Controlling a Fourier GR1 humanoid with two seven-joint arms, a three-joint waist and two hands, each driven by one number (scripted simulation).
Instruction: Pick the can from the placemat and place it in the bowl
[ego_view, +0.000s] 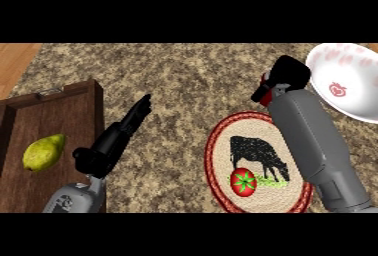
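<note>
Can (264, 90) is up off the mat (255, 162), in right hand (289, 75) curled round it, betw. mat and bowl (347, 80). No writing readable; mat shows cow w/ tomato. Left hand (118, 137), fingers straight, left of mat.

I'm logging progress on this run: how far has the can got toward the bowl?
Done: the can is off the placemat, whose cow picture shows uncovered. In hand: the right hand is curled round the can, only a red sliver showing, just left of the bowl. Left: carry it over the rim and release. The left hand lies open beside the tray with the pear.
</note>
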